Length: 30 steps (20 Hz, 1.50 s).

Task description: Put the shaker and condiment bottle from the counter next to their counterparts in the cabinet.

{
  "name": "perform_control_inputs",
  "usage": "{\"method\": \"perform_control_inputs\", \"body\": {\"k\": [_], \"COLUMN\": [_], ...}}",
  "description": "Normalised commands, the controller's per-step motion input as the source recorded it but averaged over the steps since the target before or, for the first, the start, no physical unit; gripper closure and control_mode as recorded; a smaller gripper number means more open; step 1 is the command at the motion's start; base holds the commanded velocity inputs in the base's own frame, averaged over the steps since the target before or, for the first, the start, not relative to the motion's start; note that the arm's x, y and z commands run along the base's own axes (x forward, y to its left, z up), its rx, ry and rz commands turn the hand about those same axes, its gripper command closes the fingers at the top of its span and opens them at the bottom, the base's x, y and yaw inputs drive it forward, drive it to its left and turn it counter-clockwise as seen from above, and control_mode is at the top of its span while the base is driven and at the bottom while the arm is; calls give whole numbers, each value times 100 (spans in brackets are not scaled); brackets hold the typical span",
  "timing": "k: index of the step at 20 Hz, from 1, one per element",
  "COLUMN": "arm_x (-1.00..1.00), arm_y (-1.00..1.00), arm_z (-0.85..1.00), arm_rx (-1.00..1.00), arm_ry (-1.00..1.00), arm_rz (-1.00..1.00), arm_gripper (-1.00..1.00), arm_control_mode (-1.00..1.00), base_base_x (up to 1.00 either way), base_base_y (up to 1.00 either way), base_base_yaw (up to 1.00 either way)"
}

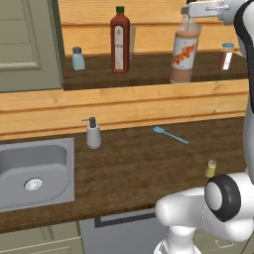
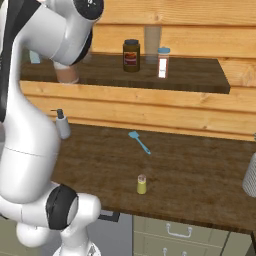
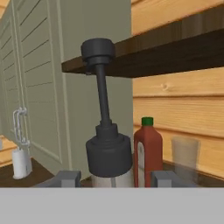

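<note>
gripper (image 3: 111, 177) – pinching condiment bottle (image 1: 184, 54) near its cap | bottle in the air at cabinet (image 1: 149, 74) shelf's front edge – right of dark red bottle (image 1: 119, 42)

3 shakers (image 1: 78, 58), 2 bottles (image 1: 119, 41), 1 jar (image 2: 131, 55).

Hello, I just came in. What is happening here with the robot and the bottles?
The gripper is shut on the condiment bottle, which is held in the air at the cabinet shelf's front edge, some way right of the dark red bottle. The small pale blue shaker stands further left on the same shelf. The yellow-green shaker is on the counter near its front edge, untouched, so that part of the job is not yet done.
</note>
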Motion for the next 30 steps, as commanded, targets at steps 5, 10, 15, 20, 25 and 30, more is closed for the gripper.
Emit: {"method": "perform_control_inputs", "body": {"k": [5,10,15,20,25,30], "arm_x": [0,0,0,0,0,0], "arm_y": [1,3,12,16,9,5], "arm_z": [16,4,-13,-18,-2,-9], "arm_rx": [5,9,0,0,0,0], "arm_ry": [0,0,-5,-10,-6,-3], "arm_rz": [0,0,0,0,0,0], "arm_gripper": [100,100,100,100,100,100], "arm_control_mode": [-100,-100,-100,-100,-100,-100], "base_base_x": [0,0,0,0,0,0], "base_base_y": [0,0,0,0,0,0], "base_base_yaw": [0,0,0,0,0,0]}}
